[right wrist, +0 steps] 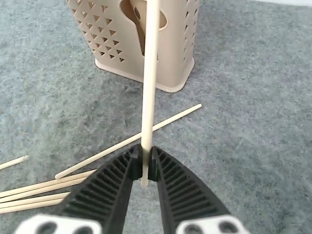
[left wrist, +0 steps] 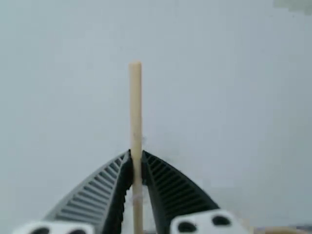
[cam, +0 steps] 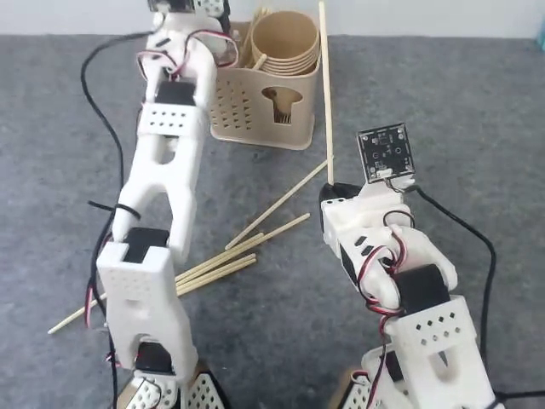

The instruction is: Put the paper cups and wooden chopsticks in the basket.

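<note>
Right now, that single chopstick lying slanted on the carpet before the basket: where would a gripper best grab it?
Probably around its middle, coming straight down from above with the jaws straddling it crosswise. The chopstick lies flat on the carpet, thin and straight, with bare carpet on either side there.
</note>
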### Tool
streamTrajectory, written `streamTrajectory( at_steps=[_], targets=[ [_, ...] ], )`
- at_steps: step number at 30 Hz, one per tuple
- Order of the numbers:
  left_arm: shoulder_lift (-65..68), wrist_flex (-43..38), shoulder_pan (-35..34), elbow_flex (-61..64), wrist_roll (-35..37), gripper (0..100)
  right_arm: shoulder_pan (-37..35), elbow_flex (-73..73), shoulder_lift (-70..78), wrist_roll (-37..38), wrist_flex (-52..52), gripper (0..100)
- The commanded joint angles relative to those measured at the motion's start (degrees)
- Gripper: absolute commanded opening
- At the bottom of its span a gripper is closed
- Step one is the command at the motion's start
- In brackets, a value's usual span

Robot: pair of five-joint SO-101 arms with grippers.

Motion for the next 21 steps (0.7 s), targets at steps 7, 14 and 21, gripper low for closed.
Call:
streamTrajectory(
  at_steps=[7, 14, 21],
  targets=[
    [-4.3, 34.3, -2.8, -19.5, -2.7, 36, -0.7, -0.5, -1.6, -0.3, -1.4, 0.8],
    [-4.9, 44.8, -3.2, -29.3, -1.4, 36, -0.7, -0.5, -1.6, -0.3, -1.5, 0.8],
    [-4.6, 71.3, -7.3, -51.4, -1.2, 36, -0.4, 0.7, -1.6, -0.4, -4.4, 0.8]
  ],
)
